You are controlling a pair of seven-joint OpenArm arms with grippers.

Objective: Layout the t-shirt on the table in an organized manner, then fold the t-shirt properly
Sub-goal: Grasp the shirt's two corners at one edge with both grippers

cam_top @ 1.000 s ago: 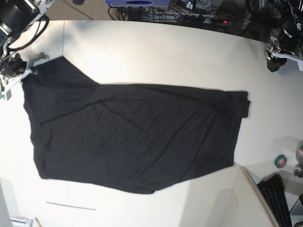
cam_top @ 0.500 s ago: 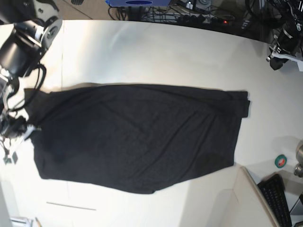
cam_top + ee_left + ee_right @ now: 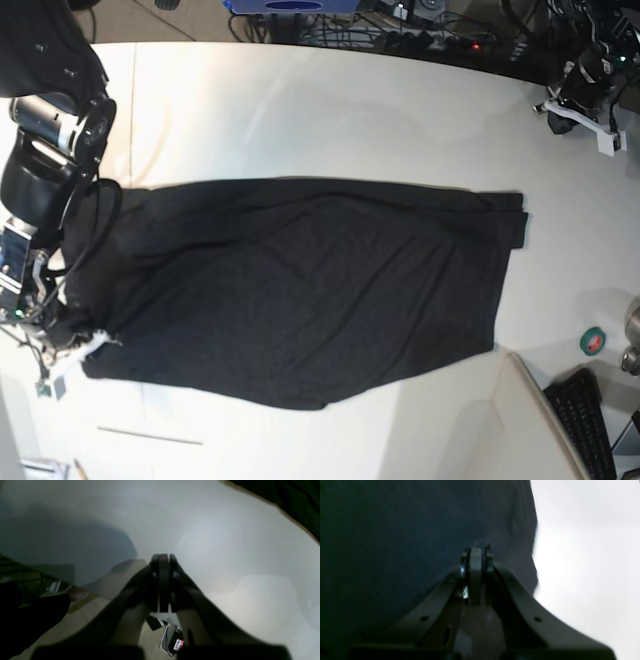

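Black t-shirt (image 3: 290,290) lies spread on the counter (image 3: 330,110), one fold in; right claw (image 3: 475,551) pinches its near-left hem, left claw (image 3: 162,557) closed, empty, far right.

cables (image 3: 400,35) behind, keyboard (image 3: 585,420), green tape roll (image 3: 593,341)

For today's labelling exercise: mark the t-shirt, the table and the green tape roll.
t-shirt (image 3: 300,290), base view, middle of the black fabric.
table (image 3: 330,110), base view, bare top beyond the shirt.
green tape roll (image 3: 593,341), base view, its ring.
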